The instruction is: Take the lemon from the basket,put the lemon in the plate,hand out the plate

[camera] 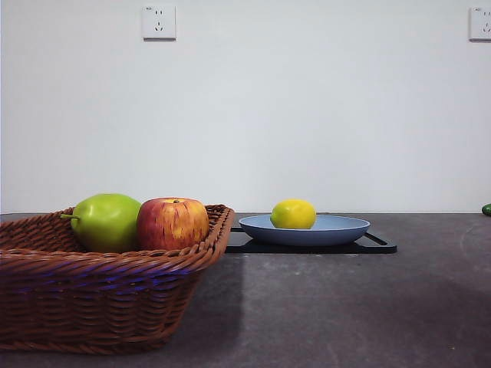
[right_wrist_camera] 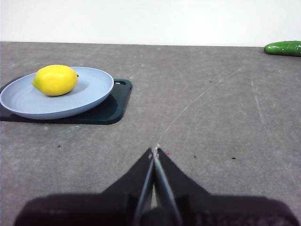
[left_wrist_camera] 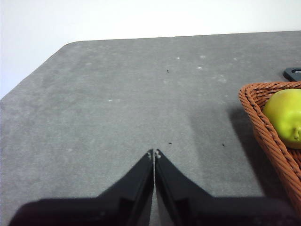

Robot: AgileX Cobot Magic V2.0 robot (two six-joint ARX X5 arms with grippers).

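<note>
The lemon (camera: 293,214) lies on the plate (camera: 341,228), a little toward the plate's 9 o'clock side in the front view, resting on its side. The plate sits on a flat black tray (camera: 377,246) on the grey desk (camera: 345,307); the tray's edge shows past the plate's rim at 3 o'clock. In the right wrist view the lemon (right_wrist_camera: 55,80) sits inside the plate (right_wrist_camera: 89,96), close to its rim, and one rounded corner of the tray (right_wrist_camera: 117,101) juts out from under the plate.

The basket (camera: 100,299) stands near the front camera, filling the 8 o'clock part of that view, apart from the tray. In it a green pear-like fruit (camera: 106,221) with a short stem and a red-yellow streaked apple (camera: 173,223) sit side by side, touching. The left wrist view catches one corner of the basket (left_wrist_camera: 263,117) with the green fruit (left_wrist_camera: 284,117) inside it.

The left gripper (left_wrist_camera: 154,153) hangs over bare desk beside the basket, its jaws clenched together with nothing between them. The right gripper (right_wrist_camera: 154,151) is likewise clenched and empty, over bare desk, with the plate and lemon off toward 10 o'clock ahead of it. Neither arm shows in the front view.

A dark green elongated vegetable (right_wrist_camera: 283,47) lies at the far edge of the desk, well apart from the plate; only its tip (camera: 486,209) shows at 3 o'clock in the front view. Two wall sockets (camera: 159,21) sit on the white wall behind.
</note>
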